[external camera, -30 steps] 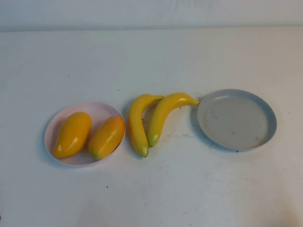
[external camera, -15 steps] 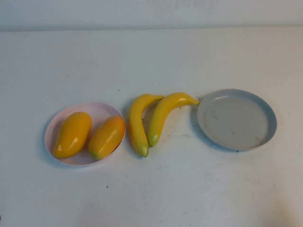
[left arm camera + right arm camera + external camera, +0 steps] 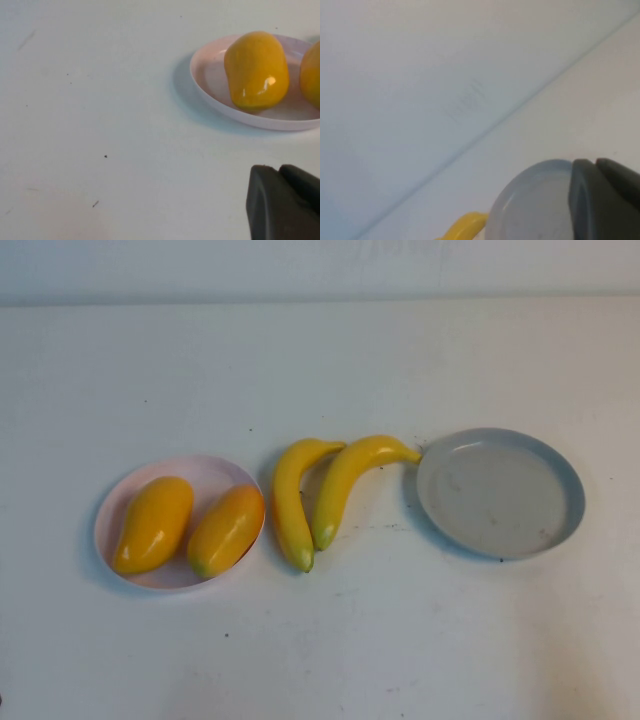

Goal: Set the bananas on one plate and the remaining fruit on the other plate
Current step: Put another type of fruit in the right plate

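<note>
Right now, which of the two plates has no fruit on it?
The grey-blue plate, on the robot's right, is bare. The pink plate holds both oval fruits; the bananas lie between them.

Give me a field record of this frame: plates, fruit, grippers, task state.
pink plate: round pale pink plate, left side of the white table, holds both mangoes
mangoes: two plump orange-yellow mango-like fruits, side by side
grey-blue plate: round shallow grey-blue plate, right side, nothing on it
bananas: two curved yellow bananas on the table between the plates
left gripper: shut, near the pink plate
right gripper: shut, by the grey-blue plate
task state: bananas not yet plated
</note>
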`<action>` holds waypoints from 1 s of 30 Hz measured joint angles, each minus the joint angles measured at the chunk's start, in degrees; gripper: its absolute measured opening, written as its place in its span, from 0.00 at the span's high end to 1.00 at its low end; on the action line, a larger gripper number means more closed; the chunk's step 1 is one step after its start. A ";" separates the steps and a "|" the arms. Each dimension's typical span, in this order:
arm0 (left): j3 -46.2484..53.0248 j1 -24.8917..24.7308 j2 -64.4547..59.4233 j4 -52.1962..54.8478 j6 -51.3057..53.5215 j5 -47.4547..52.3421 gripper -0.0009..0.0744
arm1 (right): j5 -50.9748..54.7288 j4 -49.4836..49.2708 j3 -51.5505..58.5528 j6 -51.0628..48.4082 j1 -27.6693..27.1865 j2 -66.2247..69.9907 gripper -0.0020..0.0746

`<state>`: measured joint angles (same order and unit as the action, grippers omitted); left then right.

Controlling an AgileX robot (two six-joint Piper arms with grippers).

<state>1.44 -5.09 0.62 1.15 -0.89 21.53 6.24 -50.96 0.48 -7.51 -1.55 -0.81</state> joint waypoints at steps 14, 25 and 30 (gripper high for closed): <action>0.00 0.00 0.00 0.00 0.00 0.00 0.99 | 35.29 4.19 -24.66 -5.57 0.00 26.03 1.00; 0.00 0.00 0.00 0.00 0.00 0.00 0.99 | 46.15 8.22 -41.32 -12.64 0.95 49.40 1.00; 0.00 0.00 0.00 0.00 0.00 0.00 0.99 | 45.92 10.07 -45.40 -12.88 5.36 55.58 1.00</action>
<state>1.44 -5.09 0.62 1.15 -0.89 21.53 52.16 -40.90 -44.92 -20.39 3.81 54.77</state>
